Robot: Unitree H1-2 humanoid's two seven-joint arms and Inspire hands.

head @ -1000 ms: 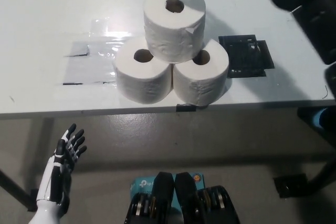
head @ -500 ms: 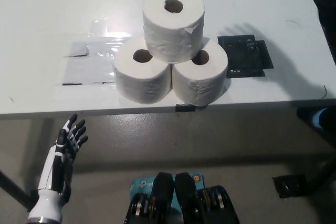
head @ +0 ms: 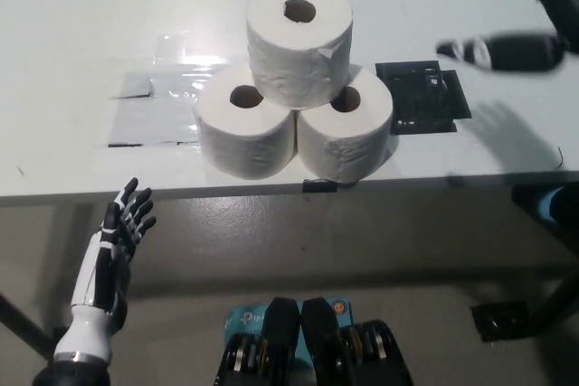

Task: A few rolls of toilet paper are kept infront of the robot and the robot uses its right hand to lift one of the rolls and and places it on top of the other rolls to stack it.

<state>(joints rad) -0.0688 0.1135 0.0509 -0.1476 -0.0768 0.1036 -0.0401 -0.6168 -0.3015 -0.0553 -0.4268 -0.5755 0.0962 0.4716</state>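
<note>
The right robot hand [head: 507, 50] reaches in from the upper right above the white counter [head: 72, 33], blurred, holding nothing; whether its fingers are spread or closed cannot be told. It is off to the right of the black square plate [head: 423, 97] and apart from the toilet paper: the top roll [head: 299, 38] sits on the left bottom roll [head: 246, 131] and right bottom roll [head: 347, 131], which touch near the counter's front edge. The left robot hand [head: 113, 246] rests below the counter edge at lower left, fingers spread and empty.
</note>
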